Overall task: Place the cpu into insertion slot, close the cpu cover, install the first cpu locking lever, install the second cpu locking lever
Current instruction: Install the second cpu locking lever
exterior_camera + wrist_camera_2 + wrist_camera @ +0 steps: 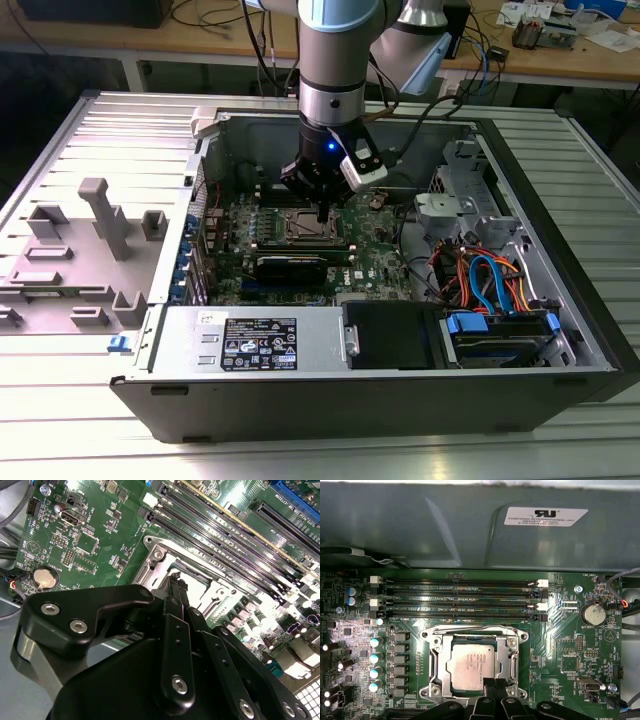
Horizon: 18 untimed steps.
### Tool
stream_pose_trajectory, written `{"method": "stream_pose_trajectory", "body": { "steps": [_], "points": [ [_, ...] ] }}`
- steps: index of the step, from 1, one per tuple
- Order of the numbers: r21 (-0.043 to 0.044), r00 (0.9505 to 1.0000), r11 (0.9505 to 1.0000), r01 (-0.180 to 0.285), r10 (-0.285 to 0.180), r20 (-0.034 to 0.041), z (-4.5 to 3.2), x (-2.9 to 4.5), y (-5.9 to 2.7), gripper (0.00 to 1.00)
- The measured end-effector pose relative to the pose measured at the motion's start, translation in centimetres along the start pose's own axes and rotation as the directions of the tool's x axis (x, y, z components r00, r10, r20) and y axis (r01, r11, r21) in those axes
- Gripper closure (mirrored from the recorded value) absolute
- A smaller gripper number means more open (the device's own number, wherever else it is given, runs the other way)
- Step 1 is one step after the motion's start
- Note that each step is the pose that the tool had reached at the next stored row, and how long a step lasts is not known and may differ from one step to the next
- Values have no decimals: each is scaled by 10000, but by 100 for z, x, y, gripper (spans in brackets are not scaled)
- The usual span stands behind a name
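The cpu (470, 665) lies flat in the insertion slot (436, 669), its dull silver top showing through the square window of the cpu cover (510, 660), which lies down over the socket on the green motherboard (560, 645). In the first wrist view the gripper (491, 685) sits at the near edge of that frame, its black fingertips drawn narrow, close together and touching or just above the rim beside the chip; whether they pinch anything I cannot tell. In the second wrist view the gripper (176, 586) points down at the same metal frame (165, 562), with the long memory slots (220, 535) running just beyond it. A round coin battery (594, 614) sits on the board well apart from the socket. In the exterior view the arm (335, 70) reaches down into the open computer case (560, 300), which lies on its side on a ribbed metal desk (90, 420), with a grey fixture tray (80, 250) at the exterior view's left.
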<state>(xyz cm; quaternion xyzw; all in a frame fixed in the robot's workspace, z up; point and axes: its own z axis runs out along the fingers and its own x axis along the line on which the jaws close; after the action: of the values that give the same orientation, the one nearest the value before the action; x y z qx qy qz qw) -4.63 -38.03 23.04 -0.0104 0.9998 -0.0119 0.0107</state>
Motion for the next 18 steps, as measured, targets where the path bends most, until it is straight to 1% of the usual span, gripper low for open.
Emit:
{"method": "stream_pose_trajectory", "body": {
  "steps": [3,7,18],
  "points": [
    [3,10000,10000,0,0,-1,-10,0,-1,89],
    [-1,10000,10000,0,0,1,-72,-1,-2,89],
    [0,10000,10000,0,0,-4,-61,0,-40,89]
  ]
}}
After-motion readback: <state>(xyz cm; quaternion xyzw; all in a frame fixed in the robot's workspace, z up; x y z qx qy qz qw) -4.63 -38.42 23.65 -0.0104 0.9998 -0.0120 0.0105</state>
